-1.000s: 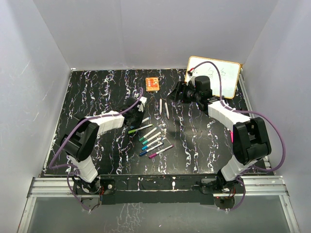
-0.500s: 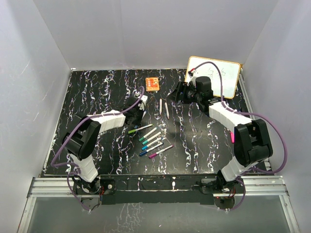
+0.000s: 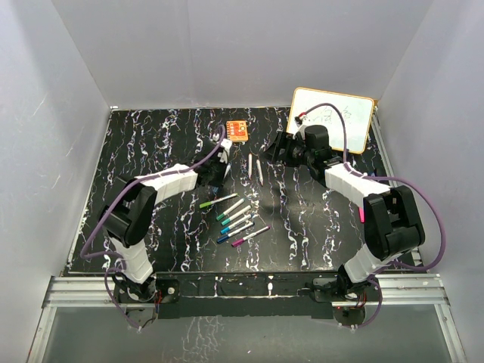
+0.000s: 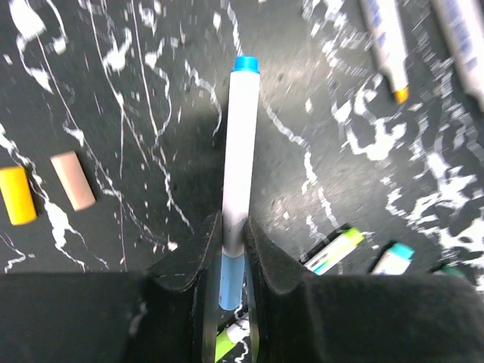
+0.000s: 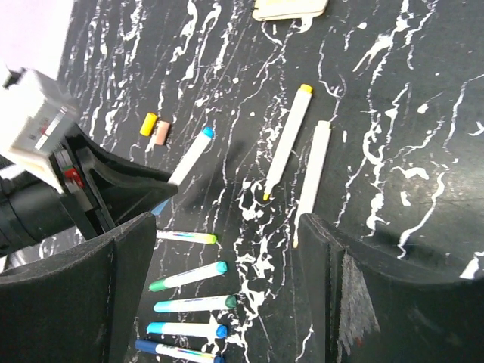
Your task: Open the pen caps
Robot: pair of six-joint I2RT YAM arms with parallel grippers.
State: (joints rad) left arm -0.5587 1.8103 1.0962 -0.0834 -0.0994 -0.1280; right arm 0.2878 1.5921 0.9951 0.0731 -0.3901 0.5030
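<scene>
My left gripper (image 4: 232, 227) is shut on a white-barrelled pen (image 4: 240, 151), its light blue cap sitting just behind the jaws and a blue end pointing away. In the top view this gripper (image 3: 215, 169) hovers above the row of capped pens (image 3: 234, 219). My right gripper (image 5: 225, 227) stands open with nothing between its fingers, in the top view (image 3: 277, 148) close to two uncapped pens (image 3: 255, 168). A loose yellow cap (image 4: 17, 195) and a pinkish cap (image 4: 73, 180) lie on the table to the left of the held pen.
An orange square block (image 3: 237, 131) lies at the back centre. A white whiteboard (image 3: 333, 119) leans at the back right. The black marbled table (image 3: 151, 144) is walled by white panels.
My left gripper closed on the blue-capped pen and carried it a little up and to the right. My right gripper's jaws stayed open.
</scene>
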